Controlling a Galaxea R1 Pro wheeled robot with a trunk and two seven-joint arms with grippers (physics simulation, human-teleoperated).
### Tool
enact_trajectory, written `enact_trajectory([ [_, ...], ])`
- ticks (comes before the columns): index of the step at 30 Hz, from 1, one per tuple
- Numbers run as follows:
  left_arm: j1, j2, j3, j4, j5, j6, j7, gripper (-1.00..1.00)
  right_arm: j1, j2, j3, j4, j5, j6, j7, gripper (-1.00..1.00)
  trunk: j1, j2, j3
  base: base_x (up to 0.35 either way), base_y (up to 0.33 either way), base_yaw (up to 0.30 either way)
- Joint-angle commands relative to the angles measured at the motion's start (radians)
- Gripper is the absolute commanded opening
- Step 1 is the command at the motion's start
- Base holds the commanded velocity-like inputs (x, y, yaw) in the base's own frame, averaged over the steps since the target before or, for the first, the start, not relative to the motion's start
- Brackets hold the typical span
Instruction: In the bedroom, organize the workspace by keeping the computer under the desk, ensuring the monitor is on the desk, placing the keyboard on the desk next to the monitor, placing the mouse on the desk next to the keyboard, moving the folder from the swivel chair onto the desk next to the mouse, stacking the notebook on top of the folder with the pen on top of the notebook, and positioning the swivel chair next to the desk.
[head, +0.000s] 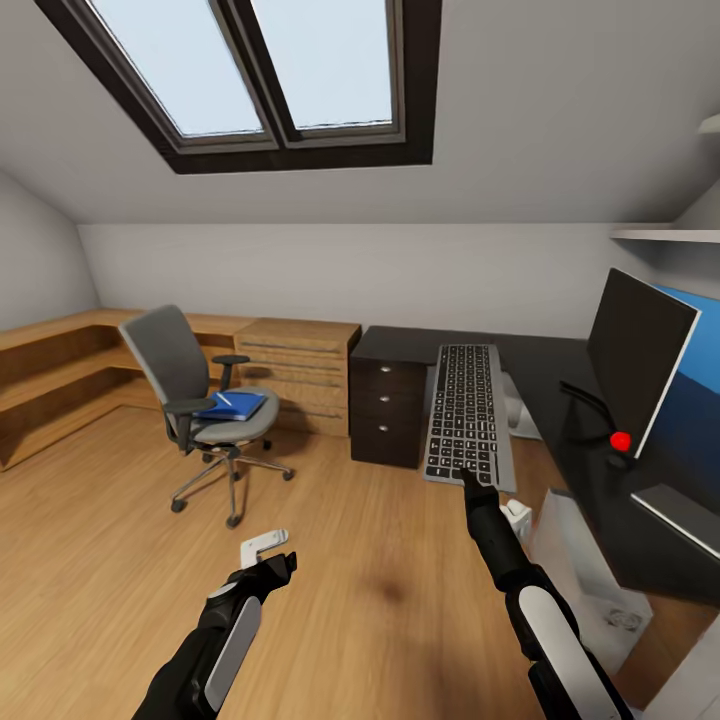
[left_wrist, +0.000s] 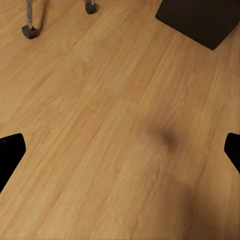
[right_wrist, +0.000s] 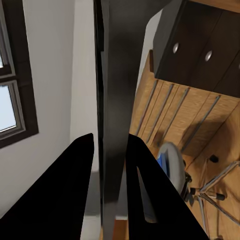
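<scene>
Our right hand (head: 468, 482) grips the keyboard (head: 463, 412), raised beside the tabletop (head: 540, 365); our left hand (head: 268, 565) hangs released over the floor (head: 380, 600). Folder (head: 232, 404) on swivel chair (head: 200, 400).

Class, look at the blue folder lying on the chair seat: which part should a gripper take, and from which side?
Probably the folder's front edge, coming from the open front of the chair. It lies flat and thin on the seat, with the backrest behind and armrests at the sides, so fingers would best pinch an edge that overhangs or lifts.

No readable text, labels or numbers anywhere.
</scene>
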Motion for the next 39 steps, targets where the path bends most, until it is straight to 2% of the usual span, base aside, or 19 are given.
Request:
enact_trajectory([
  [1,0.000,0.000,-0.002,-0.002,0.010,0.003,0.009,1.00,-0.001,-0.001,0.003,-0.001,-0.009,-0.005,-0.001,-1.00,0.001,-0.001,-0.001,0.327,0.000,0.000],
  [39,0.000,-0.003,-0.004,-0.002,0.010,0.000,0.009,1.00,-0.001,-0.003,-0.004,-0.015,-0.011,-0.003,0.008,-1.00,0.001,-0.001,-0.001,0.317,0.000,0.000],
])
